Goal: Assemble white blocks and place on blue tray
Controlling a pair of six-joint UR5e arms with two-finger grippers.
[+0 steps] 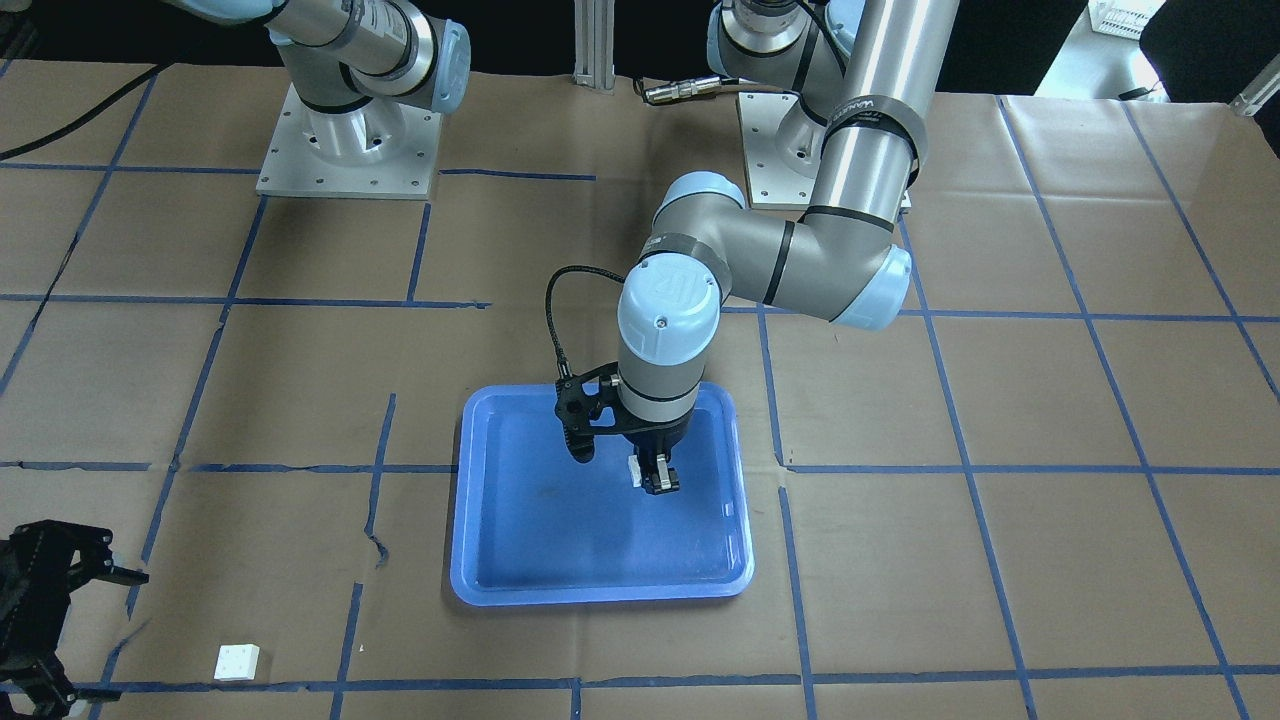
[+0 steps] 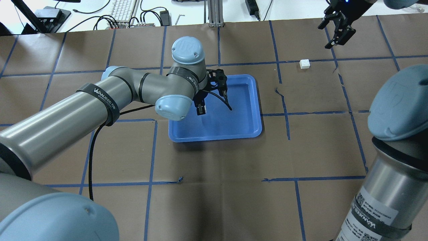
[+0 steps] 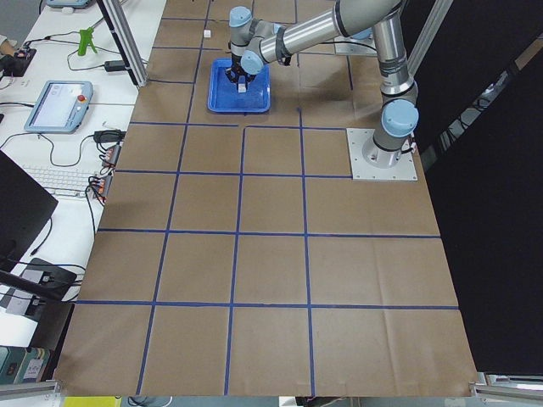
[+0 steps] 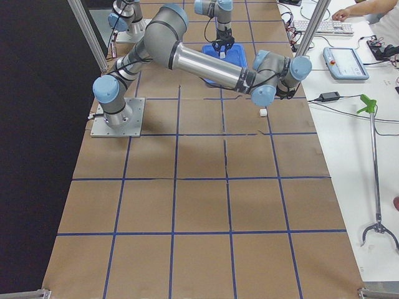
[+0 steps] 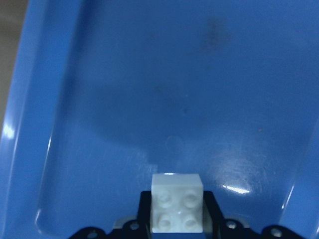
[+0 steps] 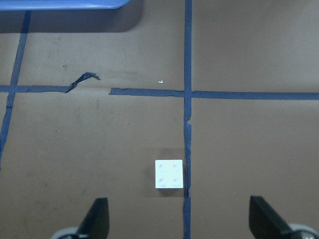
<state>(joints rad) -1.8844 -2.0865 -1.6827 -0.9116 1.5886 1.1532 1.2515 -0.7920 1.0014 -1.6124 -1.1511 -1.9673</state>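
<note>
My left gripper (image 1: 655,478) hangs over the blue tray (image 1: 600,596) and is shut on a white block (image 1: 634,470), held just above the tray floor. The left wrist view shows this block (image 5: 177,199) studs up between the fingers, with the tray floor (image 5: 164,89) below. The second white block (image 1: 237,662) lies on the brown paper, away from the tray (image 2: 214,137). My right gripper (image 2: 328,35) is open and empty above it. In the right wrist view that block (image 6: 169,174) lies between and slightly ahead of the spread fingers (image 6: 98,219).
Brown paper with a blue tape grid (image 1: 930,315) covers the table. The tape is torn near the tray (image 6: 84,78). The arm bases (image 1: 350,140) stand at the robot's side. A keyboard and cables (image 2: 123,10) lie beyond the far edge.
</note>
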